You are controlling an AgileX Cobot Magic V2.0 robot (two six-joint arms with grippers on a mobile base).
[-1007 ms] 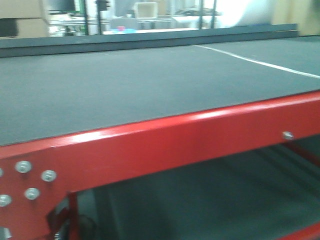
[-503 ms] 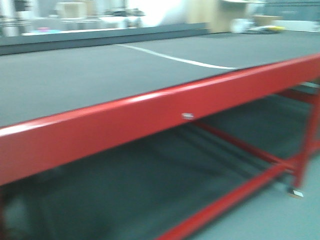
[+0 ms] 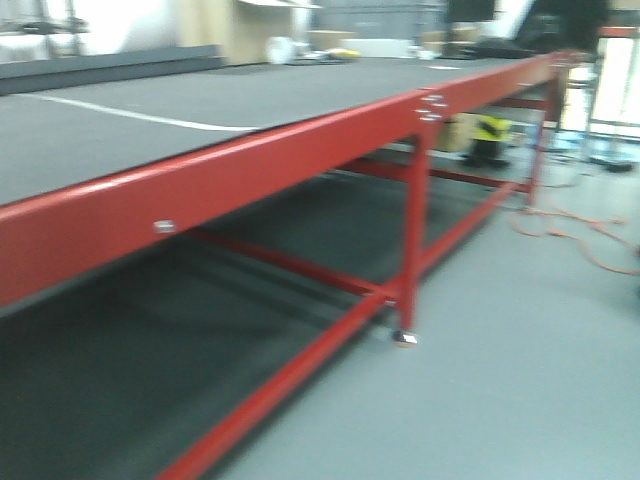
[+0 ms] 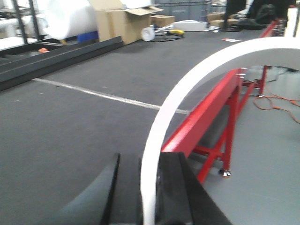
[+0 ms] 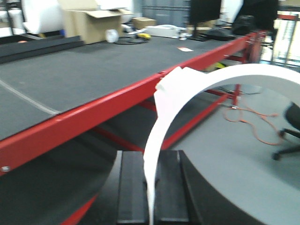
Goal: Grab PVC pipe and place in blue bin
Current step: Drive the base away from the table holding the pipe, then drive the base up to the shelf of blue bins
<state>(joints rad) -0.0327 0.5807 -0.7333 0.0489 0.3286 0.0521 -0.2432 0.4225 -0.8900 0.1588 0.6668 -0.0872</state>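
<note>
One PVC pipe [image 4: 159,122] stands clamped in the left gripper [image 4: 143,161], a thin, smooth white plastic arc. It rises from between the black fingers and sweeps up and over to the right, out of view. A second PVC pipe [image 5: 157,136] of the same white half-ring shape stands pinched upright in the right gripper [image 5: 151,157]. It bends rightward overhead, and a flat tab [image 5: 176,86] juts out near the bend.

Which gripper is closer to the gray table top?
Left. The left gripper is above the table top, with the red rail to its right. The right gripper is out past the red rail, beside the table.
</note>
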